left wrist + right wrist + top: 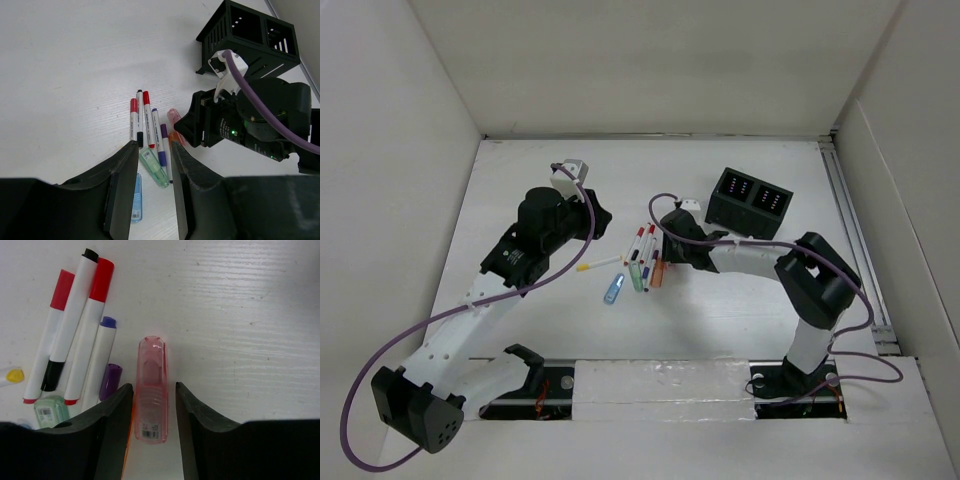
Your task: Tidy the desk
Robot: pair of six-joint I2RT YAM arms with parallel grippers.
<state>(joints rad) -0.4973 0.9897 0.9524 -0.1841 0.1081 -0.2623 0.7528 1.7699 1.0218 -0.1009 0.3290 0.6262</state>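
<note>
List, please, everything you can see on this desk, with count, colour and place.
matte white desk: 1, white, under everything
black slatted two-compartment organizer box: 1, black, far right
white-barrelled markers: 5, caps two red, one black, one blue, one purple, side by side mid-desk
yellow-capped white pen: 1, just left of the markers
green translucent highlighter: 1, at the markers' near ends
blue translucent highlighter: 1, left of the green one
pink translucent highlighter: 1, right of the markers
left gripper: 1, black, raised left of the markers, fingers close together, holding nothing
right gripper: 1, black, open, a finger each side of the pink highlighter
</note>
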